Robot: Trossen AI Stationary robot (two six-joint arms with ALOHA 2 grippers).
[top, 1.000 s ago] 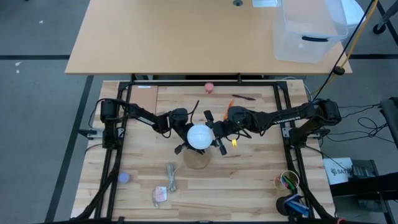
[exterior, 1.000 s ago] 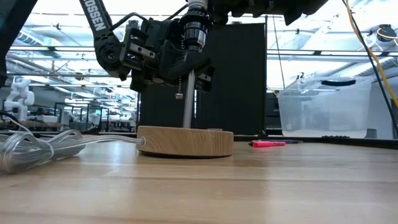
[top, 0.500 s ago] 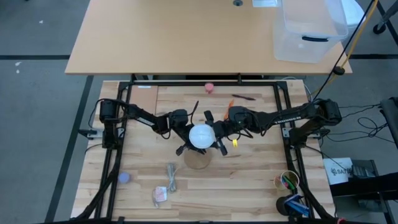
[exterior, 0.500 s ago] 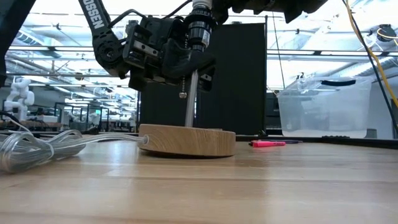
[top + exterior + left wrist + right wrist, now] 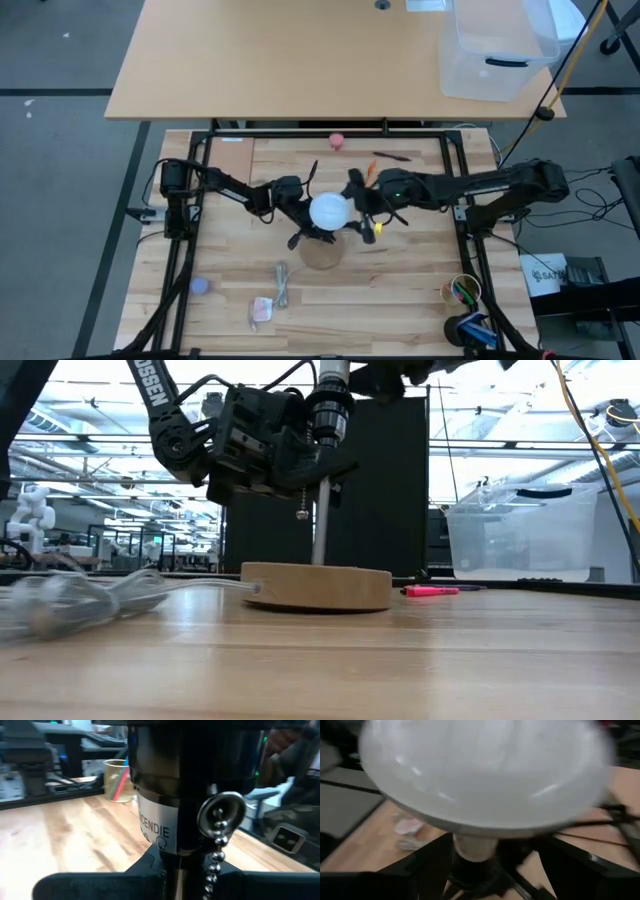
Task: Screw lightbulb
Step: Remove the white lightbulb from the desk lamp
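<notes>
Here, left gripper (image 5: pixel 300 212) clamped on metal pole below "INCENDIE"-labelled socket (image 5: pixel 165 815) — right gripper part open.

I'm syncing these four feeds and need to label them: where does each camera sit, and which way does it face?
High view: overhead, facing straight down; both arms meet at the round frosted white lightbulb.
Low view: at tabletop height, facing level across the table; an arm comes in from above, over the round wooden lamp base.
Left wrist view: on the left arm, facing the black lamp socket close up; its fingers clamp the metal pole below the socket.
Right wrist view: on the right arm, facing the lightbulb.
Shared: low and left wrist views both show the socket's pull chain.
</notes>
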